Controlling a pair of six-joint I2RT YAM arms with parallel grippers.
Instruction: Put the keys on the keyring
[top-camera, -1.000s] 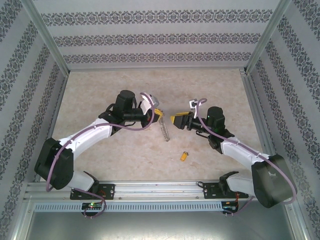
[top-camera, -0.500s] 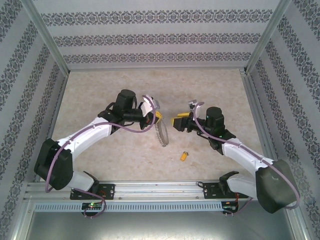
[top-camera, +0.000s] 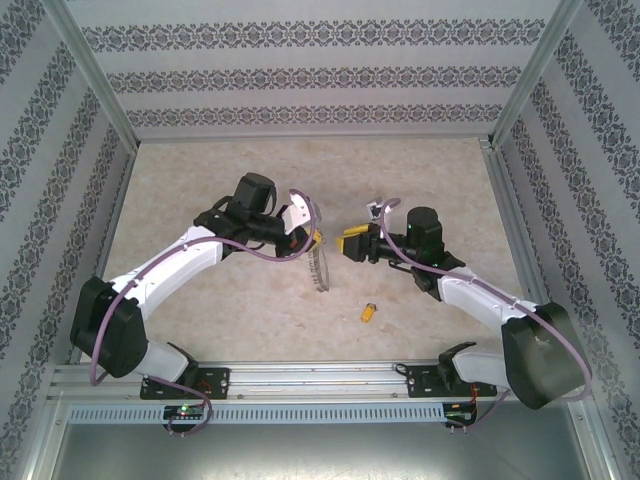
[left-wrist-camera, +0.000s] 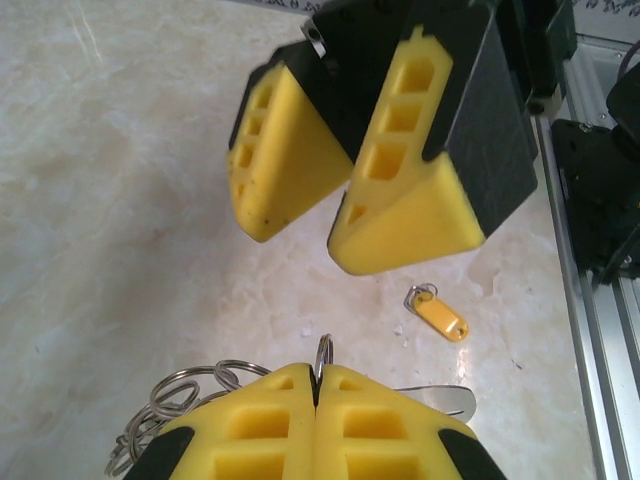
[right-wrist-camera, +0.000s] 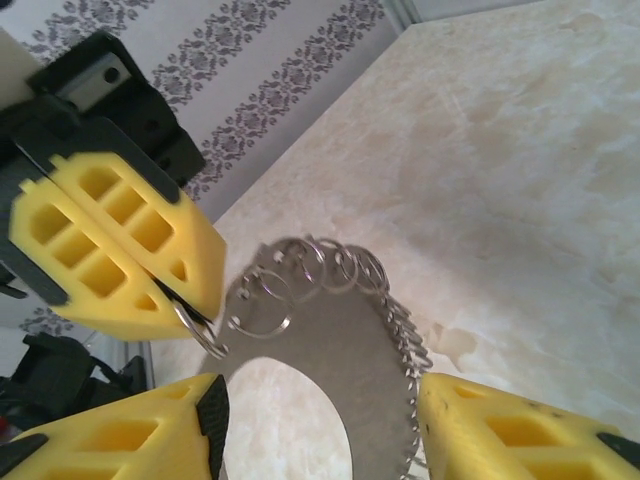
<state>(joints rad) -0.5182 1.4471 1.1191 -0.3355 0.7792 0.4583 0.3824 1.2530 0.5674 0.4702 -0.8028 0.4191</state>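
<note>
The left gripper is pressed together on a small loop at the rim of the keyring, which is held above the table. Within the last second the keyring has been turned from edge-on to partly face-on, and the spread, empty right gripper has been brought closer. One key is left on the table, so threading is judged not begun.
</note>
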